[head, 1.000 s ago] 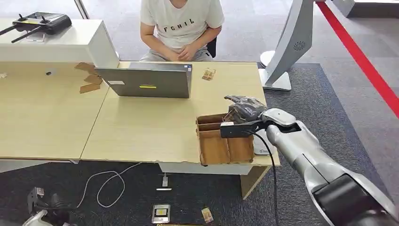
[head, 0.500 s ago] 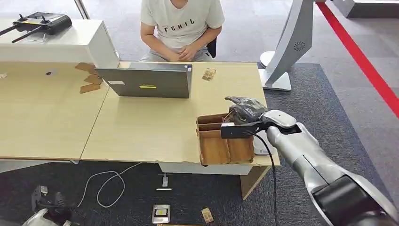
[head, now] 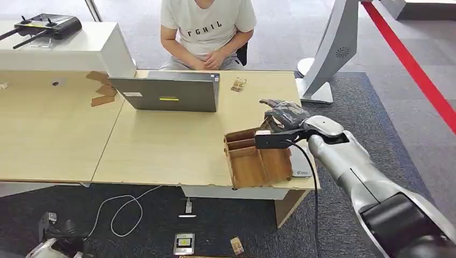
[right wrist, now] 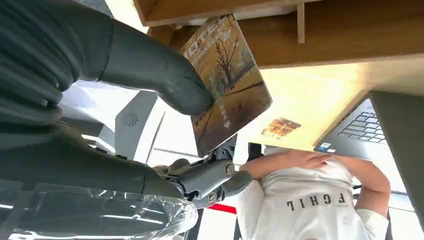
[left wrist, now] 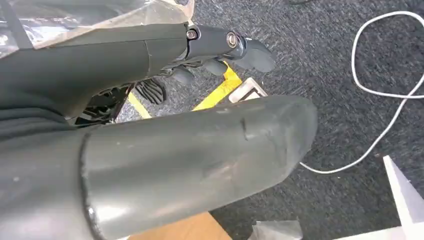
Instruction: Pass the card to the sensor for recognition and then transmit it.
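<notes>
One card (right wrist: 227, 80) is pinched between the right hand's (head: 284, 119) thumb and fingers, above the wooden tray (head: 257, 158) at the table's (head: 161, 145) near right corner. Left hand (left wrist: 220, 50) hangs over carpet, fingers curled on nothing. Second card (head: 239, 84) lies by the far edge, beside the laptop (head: 169, 91), person (head: 207, 27) seated behind.

My right hand (head: 283, 119) holds the card (right wrist: 227, 82) just above the far end of the wooden tray (head: 257, 161), whose dividers stand close under my fingers. Beyond it, bare tabletop (head: 177, 142) lies open as far as the laptop (head: 169, 92), which walls off the far side in front of the seated person (head: 207, 32). A second card (head: 239, 84) lies beside the laptop. A flat pale device (head: 300, 165), perhaps the sensor, lies touching the tray on its right side. My left hand (left wrist: 220, 50) hangs over carpet and a white cable (left wrist: 385, 90).
</notes>
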`<state>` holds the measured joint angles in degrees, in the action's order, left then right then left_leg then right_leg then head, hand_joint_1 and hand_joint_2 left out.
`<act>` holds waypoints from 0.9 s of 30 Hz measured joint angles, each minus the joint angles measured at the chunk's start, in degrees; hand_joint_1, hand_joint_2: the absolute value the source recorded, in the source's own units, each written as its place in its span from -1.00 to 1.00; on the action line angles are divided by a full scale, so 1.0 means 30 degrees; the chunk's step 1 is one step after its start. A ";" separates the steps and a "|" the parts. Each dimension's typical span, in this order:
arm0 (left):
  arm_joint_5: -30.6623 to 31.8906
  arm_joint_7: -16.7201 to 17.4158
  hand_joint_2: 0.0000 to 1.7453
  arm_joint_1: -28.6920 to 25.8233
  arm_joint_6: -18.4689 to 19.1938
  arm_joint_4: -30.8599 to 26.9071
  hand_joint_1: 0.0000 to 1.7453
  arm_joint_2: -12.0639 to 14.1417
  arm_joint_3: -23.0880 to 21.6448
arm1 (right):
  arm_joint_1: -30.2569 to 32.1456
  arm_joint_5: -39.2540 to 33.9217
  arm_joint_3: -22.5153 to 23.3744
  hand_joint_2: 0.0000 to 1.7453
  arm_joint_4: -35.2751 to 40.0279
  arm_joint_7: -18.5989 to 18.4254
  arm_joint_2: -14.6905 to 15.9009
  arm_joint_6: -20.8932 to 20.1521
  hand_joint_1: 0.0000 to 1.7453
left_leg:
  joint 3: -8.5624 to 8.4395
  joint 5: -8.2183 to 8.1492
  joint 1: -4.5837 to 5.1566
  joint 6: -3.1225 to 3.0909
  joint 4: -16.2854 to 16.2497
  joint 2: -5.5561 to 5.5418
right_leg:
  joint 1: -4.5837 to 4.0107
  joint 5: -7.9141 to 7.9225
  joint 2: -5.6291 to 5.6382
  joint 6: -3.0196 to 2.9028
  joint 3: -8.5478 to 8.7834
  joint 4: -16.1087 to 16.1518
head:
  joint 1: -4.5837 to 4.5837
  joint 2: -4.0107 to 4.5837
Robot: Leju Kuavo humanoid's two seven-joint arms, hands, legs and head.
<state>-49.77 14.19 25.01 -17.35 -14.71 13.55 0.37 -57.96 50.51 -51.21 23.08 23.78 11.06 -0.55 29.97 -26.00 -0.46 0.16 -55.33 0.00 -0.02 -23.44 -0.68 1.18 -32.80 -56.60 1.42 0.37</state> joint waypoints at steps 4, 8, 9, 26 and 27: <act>-0.0015 -0.0139 -1.00 -0.0001 0.0000 0.0007 -1.00 -0.0015 0.0000 | -0.0106 0.0022 0.0000 1.00 0.0000 0.0001 -0.0007 0.0036 1.00 | 0.0000 0.0000 -0.0001 0.0000 0.0001 0.0000 | -0.0001 0.0000 0.0000 0.0000 0.0000 0.0000 | 0.0000 0.0000; -0.0015 -0.0161 -1.00 -0.0006 0.0000 0.0015 -1.00 -0.0052 0.0000 | -0.0148 0.0022 0.0000 1.00 0.0000 0.0001 -0.0014 0.0044 1.00 | 0.0001 0.0000 -0.0001 0.0000 0.0001 0.0000 | 0.0000 0.0000 0.0000 0.0000 0.0001 -0.0001 | 0.0000 0.0007; -0.0015 -0.0161 -1.00 -0.0006 0.0000 0.0022 -1.00 -0.0059 0.0000 | -0.0155 0.0029 0.0000 1.00 0.0000 0.0001 -0.0014 0.0044 1.00 | 0.0001 0.0001 -0.0001 0.0000 0.0001 0.0000 | 0.0000 0.0000 0.0000 0.0000 0.0001 -0.0001 | 0.0000 0.0000; -0.0211 -0.0875 -1.00 -0.0016 0.0160 0.0102 -1.00 -0.0081 0.0000 | -0.0297 0.0138 0.0007 1.00 0.0059 -0.0007 -0.0328 0.0474 1.00 | 0.0008 0.0002 -0.0002 -0.0001 0.0002 -0.0002 | -0.0001 0.0000 0.0000 0.0000 -0.0002 -0.0004 | 0.0000 0.0000; -0.0211 -0.0911 -1.00 -0.0016 0.0160 0.0102 -1.00 -0.0081 0.0000 | -0.0349 0.0138 0.0007 1.00 0.0095 -0.0007 -0.0335 0.0569 1.00 | 0.0008 0.0003 -0.0001 -0.0002 0.0002 -0.0002 | -0.0001 0.0000 0.0000 0.0000 -0.0003 -0.0004 | 0.0000 0.0000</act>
<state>-50.40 11.45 24.96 -16.87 -14.40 13.31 0.37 -59.00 50.93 -51.19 23.37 23.76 10.05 1.16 30.00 -25.99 -0.46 0.15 -55.32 -0.01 -0.03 -23.44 -0.68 1.18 -32.81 -56.61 1.42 0.37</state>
